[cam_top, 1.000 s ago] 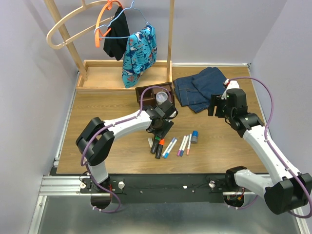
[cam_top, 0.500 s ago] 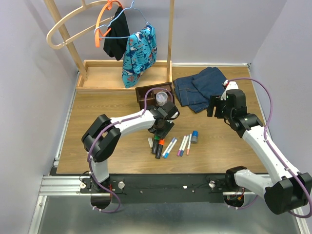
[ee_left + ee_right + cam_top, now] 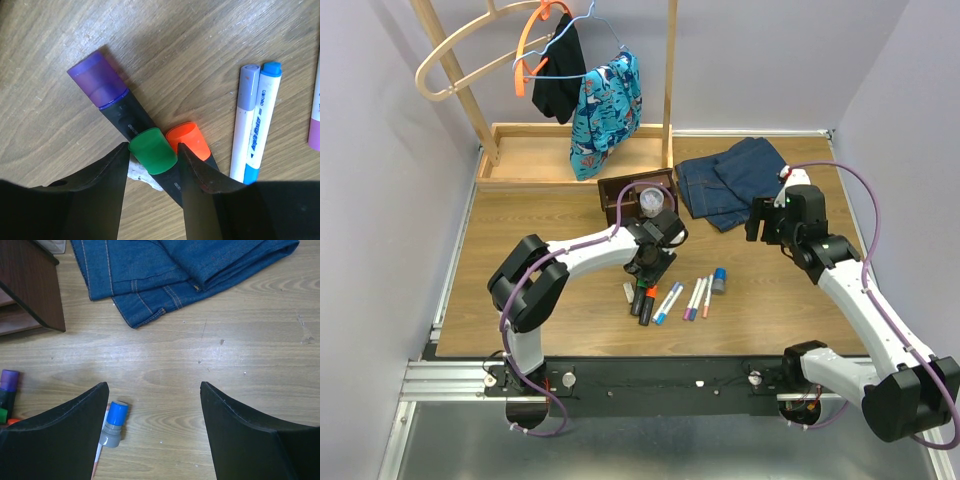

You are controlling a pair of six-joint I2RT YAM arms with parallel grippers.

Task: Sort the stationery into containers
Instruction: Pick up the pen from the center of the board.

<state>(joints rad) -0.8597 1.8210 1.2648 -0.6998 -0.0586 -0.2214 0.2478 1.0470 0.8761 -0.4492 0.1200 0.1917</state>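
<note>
In the left wrist view my left gripper (image 3: 152,148) has its jaws against both sides of the green marker's cap (image 3: 152,151), which lies on the wood across a black marker barrel. A purple marker (image 3: 97,81) and an orange marker (image 3: 188,140) lie beside it, and a white eraser (image 3: 141,173) sits under the left finger. Two white pens (image 3: 255,135) lie to the right. From above, this gripper (image 3: 646,274) is low over the marker cluster. The dark brown organiser (image 3: 618,189) stands behind it with a clear tub (image 3: 651,201) at it. My right gripper (image 3: 152,390) hangs open over bare wood, near the blue-capped bottle (image 3: 114,423).
Folded blue jeans (image 3: 730,178) lie at the back right, next to the organiser. A pale wooden tray (image 3: 535,157) with tall posts stands at the back, with hangers and clothes (image 3: 605,100) above it. More thin pens (image 3: 696,297) lie right of the markers.
The left gripper has dropped slightly toward the markers and its jaws have narrowed onto the green marker. The right arm has barely moved.
</note>
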